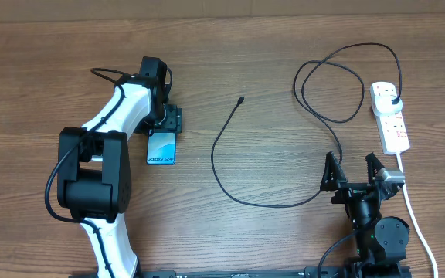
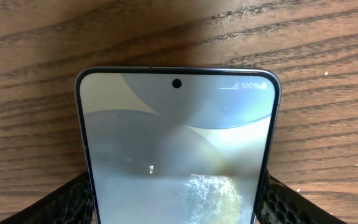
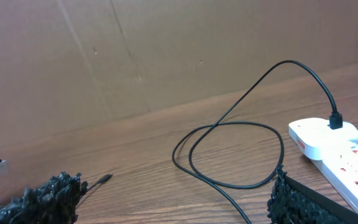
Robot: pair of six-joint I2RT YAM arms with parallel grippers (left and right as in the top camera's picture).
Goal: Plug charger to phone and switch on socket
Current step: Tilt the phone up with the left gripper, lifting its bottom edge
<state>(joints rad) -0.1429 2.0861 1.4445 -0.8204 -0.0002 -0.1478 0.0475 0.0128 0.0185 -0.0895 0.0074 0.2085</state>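
The phone (image 1: 161, 148) lies flat on the wooden table, screen up and showing "Galaxy S24". My left gripper (image 1: 164, 126) is at its far end, a finger pressed on each long edge. In the left wrist view the phone (image 2: 176, 130) fills the gap between the fingers of my left gripper (image 2: 176, 208). The charger (image 1: 214, 150) is a thin black cable whose free connector tip (image 1: 241, 100) lies right of the phone. Its plug (image 1: 393, 100) sits in the white socket strip (image 1: 391, 123). My right gripper (image 1: 354, 171) is open and empty, just in front of the cable.
The right wrist view shows the cable loop (image 3: 229, 127), the tip (image 3: 106, 178), the plug (image 3: 335, 120) in the strip (image 3: 328, 143), and a cardboard wall (image 3: 135, 50) behind. The strip's white cord (image 1: 416, 220) runs to the front edge beside my right arm.
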